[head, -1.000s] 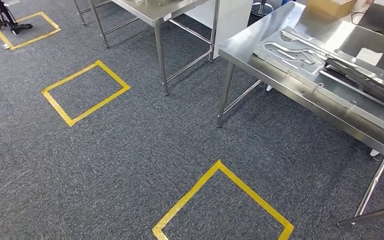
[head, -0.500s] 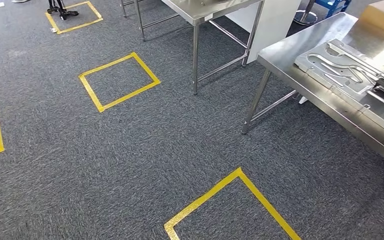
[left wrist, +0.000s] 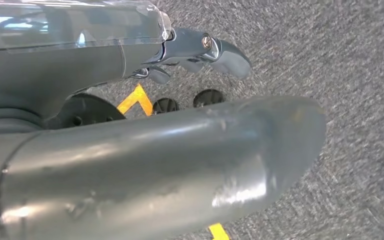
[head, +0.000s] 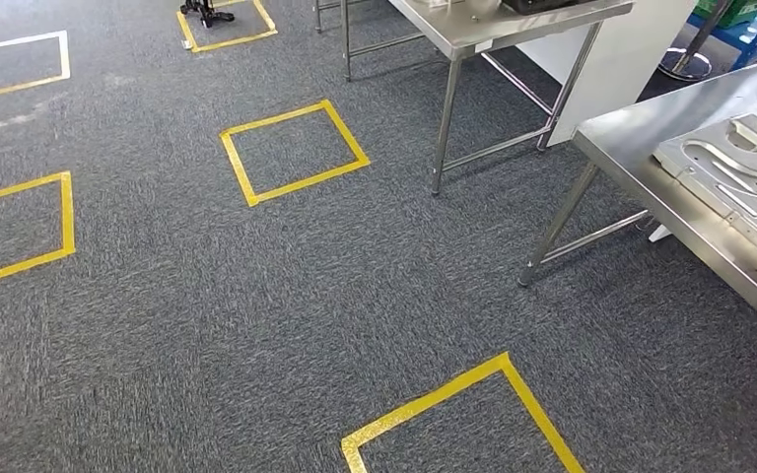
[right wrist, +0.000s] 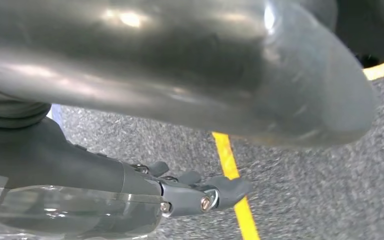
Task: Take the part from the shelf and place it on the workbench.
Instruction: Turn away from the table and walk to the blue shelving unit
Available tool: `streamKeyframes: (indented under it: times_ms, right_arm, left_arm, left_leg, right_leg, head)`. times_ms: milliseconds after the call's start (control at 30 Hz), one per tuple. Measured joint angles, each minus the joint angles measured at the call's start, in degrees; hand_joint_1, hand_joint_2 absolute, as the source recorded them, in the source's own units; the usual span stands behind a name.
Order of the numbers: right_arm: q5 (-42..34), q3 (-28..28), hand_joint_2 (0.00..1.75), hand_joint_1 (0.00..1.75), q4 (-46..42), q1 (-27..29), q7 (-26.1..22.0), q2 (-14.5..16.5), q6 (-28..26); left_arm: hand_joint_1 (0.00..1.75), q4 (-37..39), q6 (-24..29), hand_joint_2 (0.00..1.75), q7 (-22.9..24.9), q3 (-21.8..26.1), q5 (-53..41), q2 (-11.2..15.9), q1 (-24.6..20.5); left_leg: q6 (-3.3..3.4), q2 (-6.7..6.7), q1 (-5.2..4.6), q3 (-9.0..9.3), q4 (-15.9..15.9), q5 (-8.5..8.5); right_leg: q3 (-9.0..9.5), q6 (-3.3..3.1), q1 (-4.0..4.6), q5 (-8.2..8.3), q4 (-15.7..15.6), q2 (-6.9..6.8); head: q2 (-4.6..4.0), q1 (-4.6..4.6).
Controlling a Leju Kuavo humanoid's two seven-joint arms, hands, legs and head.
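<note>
A steel workbench stands at the right edge of the head view, with a flat stamped metal panel lying on it. A blue shelf frame peeks in at the far top right. My left hand hangs over the grey carpet with its fingers stretched out and nothing in them. My right hand hangs the same way, its fingers apart and empty above a yellow tape line.
A second steel table on thin legs stands at the top centre, with a white panel behind it. Yellow tape squares mark the carpet, one just ahead. A dark stand sits at the far top.
The camera has swung left: the workbench and both tables have slid toward the right edge, and more tape squares have come in at the left. Both hands hang unchanged.
</note>
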Motion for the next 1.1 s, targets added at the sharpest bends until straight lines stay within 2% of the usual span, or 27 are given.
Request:
streamKeyframes:
  times_ms: [33, 67, 133, 200, 233, 267, 300, 333, 367, 400, 467, 500, 533, 567, 600, 633, 667, 700, 733, 767, 800, 833, 900, 967, 1000, 1067, 1100]
  right_arm:
    - [0.6, -0.1, 0.0, 0.0, -0.3, -0.1, -0.3, 0.0, 0.2]
    - [1.2, -0.2, 0.0, 0.0, -0.6, -0.1, -0.7, 0.0, 0.4]
    - [2.6, -0.8, 0.0, 0.0, -1.4, 0.0, -1.7, -0.1, 0.8]
    - [4.7, -1.8, 0.0, 0.0, -2.2, 0.1, -2.5, -0.2, 1.1]
    - [6.0, -2.5, 0.0, 0.0, -2.7, 0.2, -3.0, -0.3, 1.3]
    - [7.4, -3.2, 0.0, 0.0, -3.1, 0.2, -3.4, -0.5, 1.5]
    - [9.0, -3.9, 0.0, 0.0, -3.6, 0.2, -4.0, -0.6, 1.5]
    - [10.5, -4.6, 0.0, 0.0, -4.0, 0.2, -4.5, -0.8, 1.6]
    - [12.1, -5.2, 0.0, 0.0, -4.3, 0.2, -5.0, -0.9, 1.5]
    - [13.7, -5.9, 0.0, 0.0, -4.6, 0.2, -5.3, -1.0, 1.4]
    - [16.4, -6.8, 0.0, 0.0, -4.9, 0.1, -5.7, -1.3, 1.0]
    - [17.3, -7.1, 0.0, 0.0, -5.0, 0.0, -5.7, -1.4, 0.9]
    - [17.8, -7.2, 0.0, 0.0, -5.1, -0.1, -5.7, -1.4, 0.8]
    - [18.0, -7.3, 0.0, 0.0, -5.2, -0.2, -5.7, -1.5, 0.7]
    - [18.1, -7.4, 0.0, 0.0, -5.2, -0.3, -5.7, -1.5, 0.7]
    - [18.2, -7.5, 0.0, 0.0, -5.3, -0.3, -5.7, -1.5, 0.7]
    - [18.2, -7.7, 0.0, 0.0, -5.3, -0.2, -5.7, -1.5, 0.7]
    - [18.2, -7.8, 0.0, 0.0, -5.3, -0.2, -5.8, -1.5, 0.7]
    - [18.2, -8.0, 0.0, 0.0, -5.3, -0.1, -5.8, -1.6, 0.7]
    - [18.2, -8.1, 0.0, 0.0, -5.4, -0.1, -5.8, -1.6, 0.7]
    - [18.2, -8.2, 0.0, 0.0, -5.4, -0.1, -5.8, -1.6, 0.7]
    - [18.2, -8.3, 0.0, 0.0, -5.4, -0.2, -5.7, -1.6, 0.7]
    - [18.4, -8.3, 0.0, 0.0, -5.4, -0.3, -5.6, -1.6, 0.4]
    - [18.7, -8.1, 0.0, 0.0, -5.2, -0.3, -5.0, -1.6, -0.3]
    - [18.9, -7.9, 0.0, 0.0, -4.9, -0.4, -4.6, -1.7, -0.8]
    - [19.1, -7.1, 0.0, 0.0, -4.1, -0.7, -3.8, -1.8, -1.7]
    - [19.1, -6.6, 0.0, 0.0, -3.7, -0.7, -3.5, -1.9, -2.0]
  left_arm:
    - [0.0, 0.0, 0.4, 0.0, 0.0, 0.0, 0.1, 0.0, 0.0]
    - [0.0, 0.0, 0.7, 0.0, 0.0, 0.0, 0.1, 0.0, 0.1]
    - [0.0, 0.0, 1.4, 0.0, 0.0, 0.0, 0.1, -0.1, 0.0]
    - [0.0, 0.0, 2.0, 0.0, 0.1, -0.1, -0.1, -0.1, 0.0]
    - [0.0, 0.0, 2.2, 0.0, 0.3, -0.2, -0.3, -0.1, 0.0]
    - [0.0, 0.0, 2.5, 0.0, 0.4, -0.4, -0.6, -0.1, 0.0]
    - [0.0, 0.0, 2.9, 0.0, 0.7, -0.7, -1.0, -0.1, 0.1]
    - [0.0, 0.0, 3.2, 0.0, 0.9, -1.0, -1.4, -0.1, 0.2]
    - [0.0, 0.0, 3.5, 0.0, 1.2, -1.5, -1.9, -0.1, 0.2]
    - [0.0, 0.0, 3.7, 0.0, 1.6, -2.0, -2.5, -0.1, 0.2]
    - [0.0, 0.0, 4.1, 0.0, 2.1, -3.2, -3.5, -0.1, 0.2]
    - [0.0, 0.0, 4.2, 0.0, 2.4, -3.7, -3.8, -0.1, 0.3]
    - [0.0, 0.0, 4.3, 0.0, 2.5, -4.2, -4.0, -0.1, 0.4]
    - [0.0, 0.0, 4.3, 0.0, 2.6, -4.5, -4.1, -0.1, 0.5]
    - [0.0, -0.1, 4.3, 0.0, 2.6, -4.7, -4.1, -0.1, 0.6]
    - [0.0, -0.1, 4.4, 0.0, 2.6, -4.9, -4.1, -0.1, 0.7]
    - [0.0, -0.1, 4.4, 0.0, 2.6, -5.2, -4.1, -0.1, 0.6]
    - [0.0, -0.1, 4.4, 0.0, 2.6, -5.4, -4.1, -0.1, 0.6]
    - [0.0, -0.1, 4.4, 0.0, 2.6, -5.6, -4.1, -0.1, 0.6]
    - [0.0, -0.1, 4.4, 0.0, 2.6, -5.7, -4.1, -0.1, 0.7]
    - [0.0, -0.1, 4.4, 0.0, 2.6, -5.8, -4.1, 0.0, 0.8]
    - [0.0, -0.1, 4.4, 0.0, 2.6, -5.9, -4.2, 0.0, 0.9]
    - [0.0, -0.2, 4.4, 0.0, 2.6, -6.0, -4.4, 0.0, 0.9]
    - [0.0, -0.2, 4.4, 0.0, 2.8, -6.4, -4.9, 0.0, 0.9]
    - [0.0, -0.3, 4.4, 0.0, 2.9, -6.7, -5.1, 0.0, 0.9]
    - [0.0, -0.3, 4.4, 0.0, 3.1, -7.1, -5.4, 0.0, 1.1]
    - [0.0, -0.4, 4.4, 0.0, 3.3, -7.2, -5.5, 0.0, 1.2]
  left_leg:
    - [0.39, -0.62, -0.04, -0.07, -0.1, 0.1]
    - [0.79, -1.17, 0.02, -0.02, -0.4, 0.3]
    - [1.64, -2.28, 0.22, 0.08, -0.9, 0.8]
    - [2.14, -3.38, 0.16, -0.13, -1.0, 1.1]
    - [2.24, -4.07, 0.07, -0.29, -0.9, 1.17]
    - [2.29, -4.85, -0.02, -0.39, -0.9, 1.21]
    - [2.31, -5.69, -0.08, -0.42, -0.8, 1.24]
    - [2.3, -6.55, -0.11, -0.4, -0.7, 1.25]
    - [2.24, -7.36, -0.11, -0.39, -0.6, 1.25]
    - [2.09, -8.08, -0.16, -0.45, -0.4, 1.24]
    - [1.47, -9.36, -0.13, -0.84, -0.2, 1.31]
    - [1.04, -9.96, -0.06, -1.06, -0.3, 1.42]
    - [0.58, -10.65, 0.02, -1.25, -0.5, 1.58]
    - [0.29, -10.54, 0.08, -1.36, -0.4, 1.6]
    - [0.07, -9.52, 0.03, -1.64, 0.2, 1.2]
    - [-0.13, -7.94, -0.04, -2.39, 1.8, 0.1]
    - [-0.27, -6.03, -0.02, -3.69, 4.7, -1.69]
    - [-0.51, -4.68, 0.01, -5.47, 8.4, -3.77]
    - [-0.75, -4.09, 0.13, -7.3, 12.3, -5.54]
    - [-0.96, -3.83, 0.26, -8.52, 15.0, -6.43]
    - [-1.13, -3.62, 0.39, -8.61, 15.5, -6.09]
    - [-1.25, -3.32, 0.51, -7.58, 13.7, -4.8]
    - [-1.27, -1.4, 0.57, -3.3, 6.0, -1.35]
    - [-0.69, 0.11, 0.36, -0.55, 0.8, 0.27]
    - [-0.29, 0.2, 0.19, -0.29, 0.1, 0.3]
    - [0.53, -0.92, 0.13, -0.38, 0.0, 0.51]
    - [0.92, -1.44, 0.16, -0.32, -0.2, 0.66]
  right_leg:
    - [0.19, 0.36, -0.07, -0.03, -0.1, -0.36]
    - [0.32, 0.75, -0.21, -0.3, 0.1, -0.06]
    - [-0.76, 1.31, -0.49, -2.57, 2.8, 2.44]
    - [-4.07, 1.47, -0.55, -6.49, 9.7, 5.33]
    - [-5.85, 1.47, -0.53, -7.81, 13.2, 5.89]
    - [-7.01, 1.42, -0.52, -8.12, 15.4, 6.12]
    - [-7.16, 1.33, -0.52, -7.15, 15.3, 6.29]
    - [-6.3, 1.17, -0.52, -5.24, 13.2, 6.57]
    - [-4.66, 0.97, -0.54, -2.88, 9.4, 7.39]
    - [-3.01, 0.7, -0.55, -1.17, 5.6, 8.97]
    - [-1.18, 0.19, -0.5, 0.26, 1.0, 11.26]
    - [-1.04, -0.06, -0.39, 0.11, 0.5, 11.56]
    - [-0.96, -0.35, -0.32, 0.27, 0.3, 10.88]
    - [-0.76, -0.74, -0.37, 0.49, -0.1, 10.11]
    - [-0.51, -1.18, -0.45, 0.72, -0.5, 9.36]
    - [-0.29, -1.62, -0.53, 0.92, -1.0, 8.47]
    - [-0.14, -1.96, -0.54, 1.01, -1.2, 7.52]
    - [-0.09, -2.18, -0.43, 0.96, -1.3, 6.61]
    - [-0.1, -2.26, -0.33, 0.9, -1.3, 5.62]
    - [-0.09, -2.24, -0.28, 0.81, -1.3, 4.7]
    - [-0.05, -2.14, -0.26, 0.69, -1.2, 3.83]
    - [0.06, -1.97, -0.29, 0.53, -1.1, 3.06]
    - [0.35, -1.42, -0.29, 0.03, -0.8, 1.71]
    - [0.6, -0.67, -0.09, -0.55, -0.3, 0.71]
    - [0.71, -0.32, -0.01, -0.72, -0.2, 0.3]
    - [1.04, 0.36, -0.15, -0.93, -0.2, -0.09]
    - [1.03, 0.68, -0.34, -1.38, 0.1, 0.76]
  head:
    - [0.0, 0.02]
    - [0.0, 0.03]
    - [0.0, 0.22]
    - [0.0, 0.4]
    - [0.0, 0.41]
    - [0.0, 0.4]
    - [0.0, 0.4]
    - [0.0, 0.4]
    - [0.0, 0.42]
    - [0.0, 0.41]
    - [0.0, 0.38]
    - [0.0, 0.37]
    - [0.0, 0.36]
    - [0.0, 0.36]
    - [0.0, 0.3]
    - [0.0, 0.16]
    - [0.0, 0.04]
    - [0.0, -0.07]
    - [0.0, -0.15]
    - [0.0, -0.15]
    - [0.0, -0.15]
    - [0.0, -0.16]
    - [0.0, -0.17]
    - [0.0, -0.02]
    - [0.0, 0.08]
    - [0.0, 0.19]
    - [0.01, 0.3]
